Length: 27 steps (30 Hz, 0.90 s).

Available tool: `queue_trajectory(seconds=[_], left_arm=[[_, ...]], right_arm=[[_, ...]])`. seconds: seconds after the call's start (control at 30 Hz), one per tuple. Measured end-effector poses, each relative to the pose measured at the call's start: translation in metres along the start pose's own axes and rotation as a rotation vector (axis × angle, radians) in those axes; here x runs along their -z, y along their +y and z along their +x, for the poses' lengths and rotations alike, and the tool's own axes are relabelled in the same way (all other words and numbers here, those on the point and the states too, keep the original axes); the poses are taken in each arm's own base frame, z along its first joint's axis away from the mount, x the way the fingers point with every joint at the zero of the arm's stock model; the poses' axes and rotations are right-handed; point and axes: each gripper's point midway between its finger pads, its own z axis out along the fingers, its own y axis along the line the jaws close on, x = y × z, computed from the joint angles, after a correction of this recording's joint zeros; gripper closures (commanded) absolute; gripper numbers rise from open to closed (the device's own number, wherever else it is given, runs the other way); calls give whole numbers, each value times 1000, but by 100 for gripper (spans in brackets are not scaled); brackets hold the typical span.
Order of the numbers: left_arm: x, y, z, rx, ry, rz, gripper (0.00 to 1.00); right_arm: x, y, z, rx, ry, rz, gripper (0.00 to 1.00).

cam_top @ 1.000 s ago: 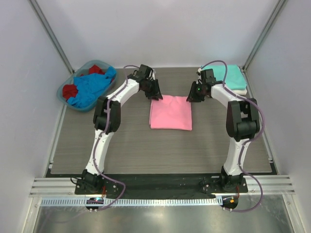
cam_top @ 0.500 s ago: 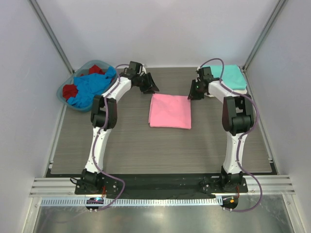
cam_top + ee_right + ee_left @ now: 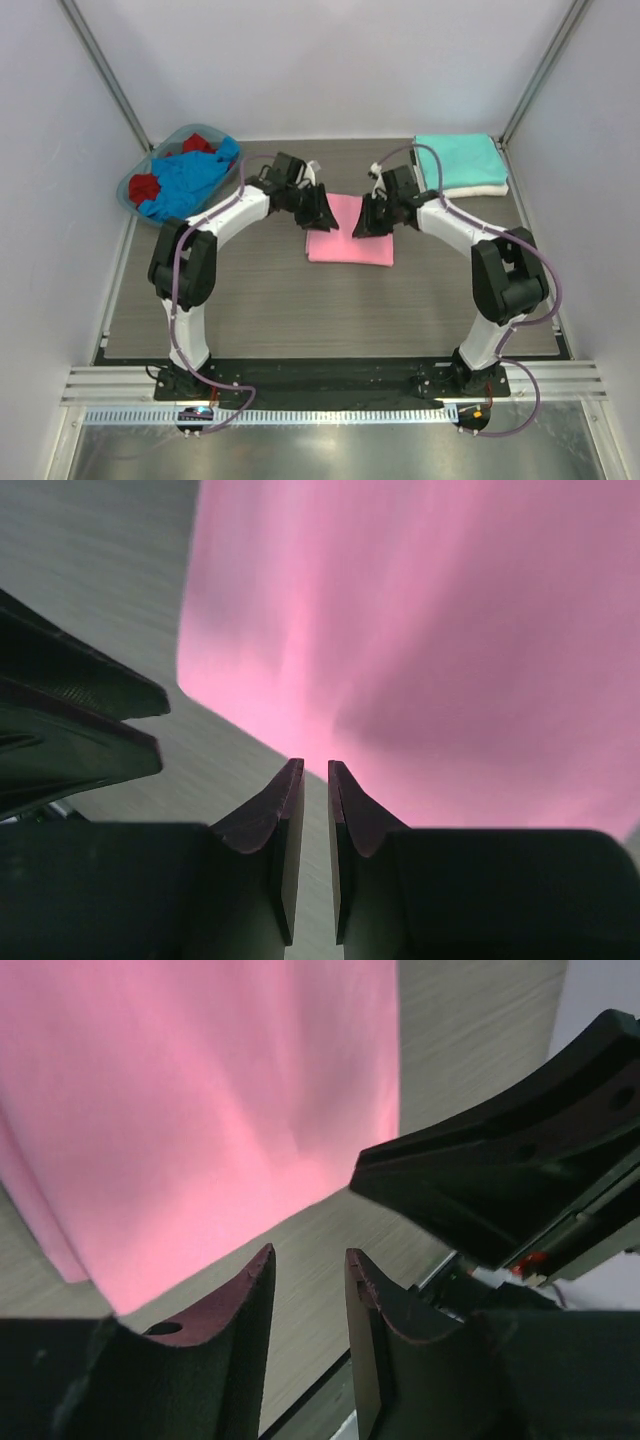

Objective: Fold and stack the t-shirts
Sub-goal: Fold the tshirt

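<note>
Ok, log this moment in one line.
pink t-shirt: folded, mid-table | left gripper: open, empty, over left part | right gripper: slightly open, empty, over right part | teal t-shirt: folded, far-right

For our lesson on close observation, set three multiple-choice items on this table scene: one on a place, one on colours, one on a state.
1. Where does the teal t-shirt lie?
A. in the basket
B. on the white t-shirt
C. under the pink t-shirt

2. Which colours of cloth fill the basket?
A. blue and red
B. white and teal
C. pink only

3. The pink t-shirt is:
A. crumpled in a heap
B. folded flat
C. rolled into a ball

Key:
1 B, teal rests on white at the far right.
2 A, the blue t-shirt and red t-shirt are heaped there.
3 B, it forms a neat rectangle on the table.
</note>
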Motion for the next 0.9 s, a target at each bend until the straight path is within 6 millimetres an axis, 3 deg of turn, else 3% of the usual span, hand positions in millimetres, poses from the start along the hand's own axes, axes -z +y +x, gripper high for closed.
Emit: queue_trajectory(seconds=[0.07, 0.13, 0.2, 0.27, 0.4, 0.67, 0.77, 0.9], left_arm=[[-13, 11, 23, 1, 43, -35, 68], [-25, 35, 48, 26, 89, -104, 70], [-33, 67, 65, 57, 125, -199, 73], [-39, 86, 73, 89, 150, -246, 73], [-37, 88, 64, 76, 116, -271, 71], [-24, 93, 43, 38, 66, -371, 71], [-22, 95, 40, 32, 58, -392, 71], [-24, 100, 37, 35, 64, -428, 70]], right_arm=[[-13, 2, 31, -4, 67, -17, 79], [-22, -10, 58, -27, 125, 1, 79], [-27, -24, 74, -51, 161, 31, 79], [-29, -29, 81, -68, 176, 32, 79], [-27, -27, 74, -60, 145, 31, 79], [6, -29, 51, -27, 18, 107, 79], [3, -44, 63, -35, 30, 162, 79], [-2, -67, 94, -63, 97, 230, 79]])
